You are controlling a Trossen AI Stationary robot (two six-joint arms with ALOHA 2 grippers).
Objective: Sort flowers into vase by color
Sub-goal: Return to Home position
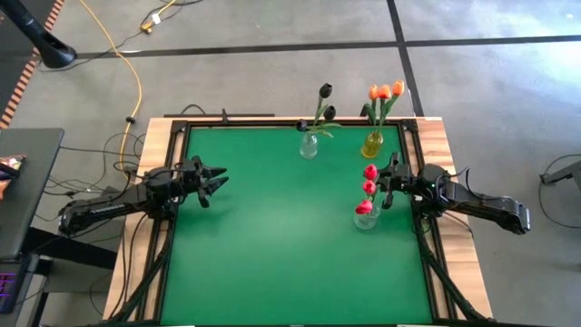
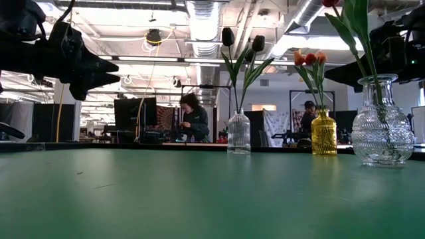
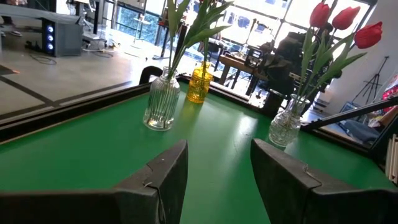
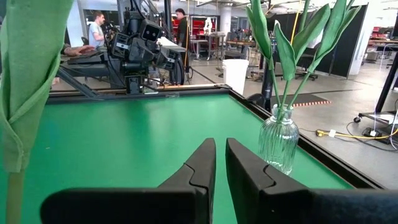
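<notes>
Standing colour-sorted in three vases (image 1: pixel 310 146), the flowers (image 1: pixel 369 186) need no handling; left gripper (image 3: pixel 217 152) hangs spread and empty, right gripper (image 4: pixel 221 146) pressed together

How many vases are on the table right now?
3. A ribbed clear vase holding near-black tulips at the far edge, a yellow vase with orange tulips beside it, and a round clear vase with red tulips nearer, on the right.

Dark-flower vase (image 1: pixel 309 146) stands near the yellow vase (image 1: pixel 372 143), to its left; red-flower vase (image 1: pixel 366 216) sits frontward of it. Right gripper (image 1: pixel 388 184) seemingly crowds the red tulips (image 1: pixel 369 187). Counter (image 1: pixel 272 254) farther left is open.
</notes>
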